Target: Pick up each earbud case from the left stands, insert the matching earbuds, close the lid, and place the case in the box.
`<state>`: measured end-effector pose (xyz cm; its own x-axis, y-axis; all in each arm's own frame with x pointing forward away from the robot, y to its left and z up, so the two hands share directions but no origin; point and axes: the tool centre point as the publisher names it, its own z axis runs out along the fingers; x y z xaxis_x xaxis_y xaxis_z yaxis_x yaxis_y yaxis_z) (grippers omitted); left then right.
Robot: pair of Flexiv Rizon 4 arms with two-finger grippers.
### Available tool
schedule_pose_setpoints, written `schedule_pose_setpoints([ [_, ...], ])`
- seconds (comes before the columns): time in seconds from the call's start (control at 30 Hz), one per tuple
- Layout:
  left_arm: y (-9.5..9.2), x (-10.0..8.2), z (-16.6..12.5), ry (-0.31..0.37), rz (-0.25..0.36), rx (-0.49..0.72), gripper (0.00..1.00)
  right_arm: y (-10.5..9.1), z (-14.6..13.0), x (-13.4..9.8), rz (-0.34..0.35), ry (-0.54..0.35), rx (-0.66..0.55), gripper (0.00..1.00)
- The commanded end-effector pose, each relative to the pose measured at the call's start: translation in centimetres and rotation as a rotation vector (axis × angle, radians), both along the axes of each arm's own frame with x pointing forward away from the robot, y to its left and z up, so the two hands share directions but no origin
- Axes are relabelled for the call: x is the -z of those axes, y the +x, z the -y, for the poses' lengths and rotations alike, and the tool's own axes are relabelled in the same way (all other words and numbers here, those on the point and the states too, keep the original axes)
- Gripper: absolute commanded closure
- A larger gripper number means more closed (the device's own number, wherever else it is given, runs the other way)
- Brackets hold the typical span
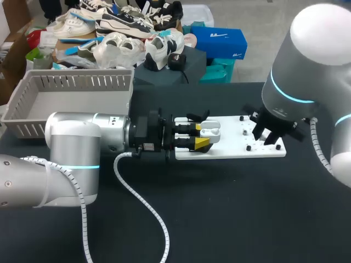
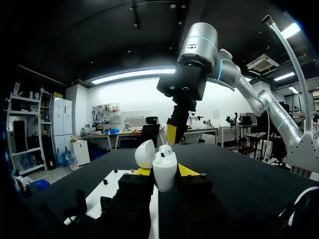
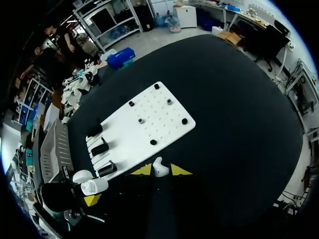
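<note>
Step right now, as far as I can judge, is dropping an earbud into the open case. The left gripper [image 1: 201, 137] is clamped on the earbud case [image 2: 164, 172] from both sides, lid flipped back, and holds it over the end of the white board [image 1: 241, 147] where the black stands [image 3: 99, 147] sit. The right gripper [image 3: 160, 171] is pinched on a small white earbud [image 3: 159, 166] and hangs above the opposite, peg end of the board, so the bud and the case are well apart with most of the board between them.

How I'd do it: keep the left arm dead steady and the case mouth facing up. Bring the right arm along the board until the bud is straight over the free socket, stem pointing down. Lower slowly and only let go once it's seated — a crooked bud will stop the lid from closing. Approach from the side away from the lid so the fingers don't knock it.

Can't tell whether one bud already sits in the case. The box [image 1: 33, 118] waits beyond the stand end of the board, near it.
</note>
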<state>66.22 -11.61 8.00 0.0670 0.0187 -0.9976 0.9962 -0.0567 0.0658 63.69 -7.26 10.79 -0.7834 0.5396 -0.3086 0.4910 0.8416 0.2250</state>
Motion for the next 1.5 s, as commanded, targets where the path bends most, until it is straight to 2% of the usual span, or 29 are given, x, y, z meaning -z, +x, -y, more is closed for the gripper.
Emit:
schedule_pose_setpoints([
  [0.03,-0.1,0.0,0.0,-0.002,0.002,-0.003,1.00,-1.8,-0.1,-3.8,0.001,-0.017,-0.067,1.00],
  [0.17,-0.1,0.0,0.0,-0.002,0.002,-0.003,1.00,-1.8,-1.9,-5.7,-0.006,-0.042,-0.192,1.00],
  [0.37,-0.1,0.0,0.0,-0.002,0.002,-0.003,1.00,-0.9,-5.2,-7.3,-0.072,-0.078,-0.416,1.00],
  [0.53,-0.1,0.0,0.0,-0.002,0.002,-0.003,1.00,0.4,-7.3,-6.9,-0.142,-0.104,-0.554,1.00],
  [0.7,-0.1,0.0,0.0,-0.002,0.002,-0.003,1.00,1.4,-8.5,-5.7,-0.215,-0.109,-0.626,1.00],
  [0.87,-0.1,0.0,0.0,-0.002,0.002,-0.003,1.00,1.6,-9.6,-5.3,-0.260,-0.128,-0.653,1.00],
  [1.1,-0.1,0.0,0.0,-0.002,0.002,-0.003,1.00,1.0,-10.7,-5.7,-0.272,-0.114,-0.625,1.00],
  [1.27,-0.1,0.0,0.0,-0.002,0.002,-0.003,1.00,0.6,-11.6,-5.5,-0.249,-0.150,-0.578,1.00],
  [1.5,-0.1,0.0,0.0,-0.002,0.002,-0.003,1.00,0.4,-12.2,-4.6,-0.243,-0.135,-0.566,1.00],
])
